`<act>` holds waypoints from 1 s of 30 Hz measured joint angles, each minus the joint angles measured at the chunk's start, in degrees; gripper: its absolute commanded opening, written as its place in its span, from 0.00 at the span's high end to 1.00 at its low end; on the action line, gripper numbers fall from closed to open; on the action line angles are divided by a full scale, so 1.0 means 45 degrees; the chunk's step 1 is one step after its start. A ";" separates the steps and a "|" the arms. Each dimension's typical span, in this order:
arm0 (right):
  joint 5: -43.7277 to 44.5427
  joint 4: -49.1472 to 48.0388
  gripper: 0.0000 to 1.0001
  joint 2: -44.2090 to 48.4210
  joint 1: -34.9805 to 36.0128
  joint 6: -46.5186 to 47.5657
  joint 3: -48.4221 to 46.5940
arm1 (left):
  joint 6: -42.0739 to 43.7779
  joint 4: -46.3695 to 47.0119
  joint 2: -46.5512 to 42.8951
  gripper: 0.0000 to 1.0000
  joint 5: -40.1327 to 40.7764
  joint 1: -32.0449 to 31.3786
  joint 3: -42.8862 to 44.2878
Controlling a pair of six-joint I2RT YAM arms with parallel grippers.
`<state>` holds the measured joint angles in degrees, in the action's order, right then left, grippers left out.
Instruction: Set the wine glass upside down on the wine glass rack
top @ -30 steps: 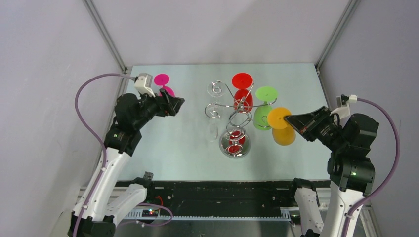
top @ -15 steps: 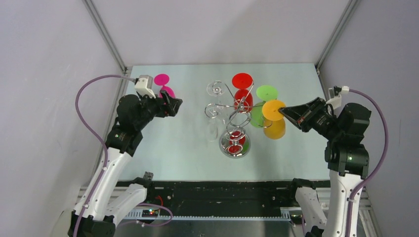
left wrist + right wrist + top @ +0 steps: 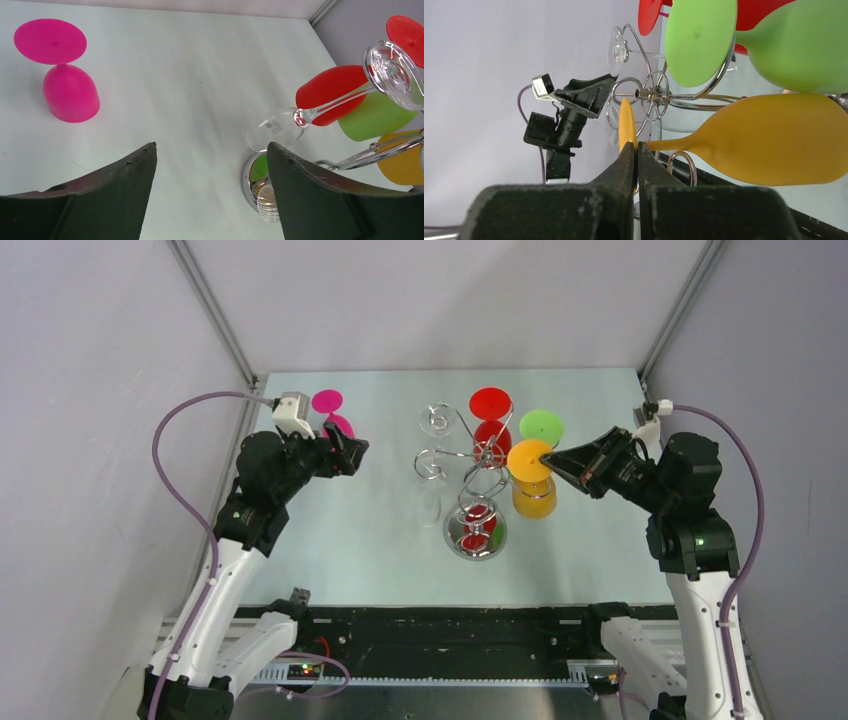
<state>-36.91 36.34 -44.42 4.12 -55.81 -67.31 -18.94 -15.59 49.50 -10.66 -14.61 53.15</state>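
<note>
An orange wine glass hangs upside down in the air, its foot pinched between the shut fingers of my right gripper. In the right wrist view the orange bowl lies to the right of the gripper, just below the chrome arms of the wine glass rack. The rack stands mid-table on its mirrored base, with the orange glass close on its right side. My left gripper is open and holds nothing, near a pink glass.
Red, green and clear glasses hang upside down on the rack. The pink glass stands upside down on the table at the back left. Frame posts rise at both back corners.
My right arm has carried the orange glass leftward, from beside the green glass to right against the rack's arms. The left arm has stayed put.
</note>
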 measured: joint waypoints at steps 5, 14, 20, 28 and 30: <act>0.0262 -0.0058 1.00 -0.0243 0.0559 -0.0024 0.0000 | 0.0000 0.0000 0.0000 0.15 0.0000 0.0000 0.0000; 0.0593 -0.0015 1.00 -0.0175 0.1005 0.0000 0.0000 | 0.0000 0.0000 -0.0005 0.14 0.0000 -0.0005 -0.0005; 0.0675 0.0170 1.00 0.0092 0.1263 0.0073 0.0000 | 0.0000 0.0000 0.0000 0.14 0.0000 -0.0010 -0.0005; 0.0675 0.0287 1.00 0.0272 0.1394 0.0073 0.0233 | 0.0005 -0.0005 -0.0005 0.14 0.0005 -0.0010 -0.0146; 0.0685 0.0345 1.00 0.0355 0.1394 0.0073 0.0257 | 0.0005 0.0005 -0.0005 0.14 0.0005 -0.0010 -0.0146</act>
<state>-33.82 37.89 -42.83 10.39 -55.48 -66.15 -18.92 -15.57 49.47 -10.63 -14.66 52.49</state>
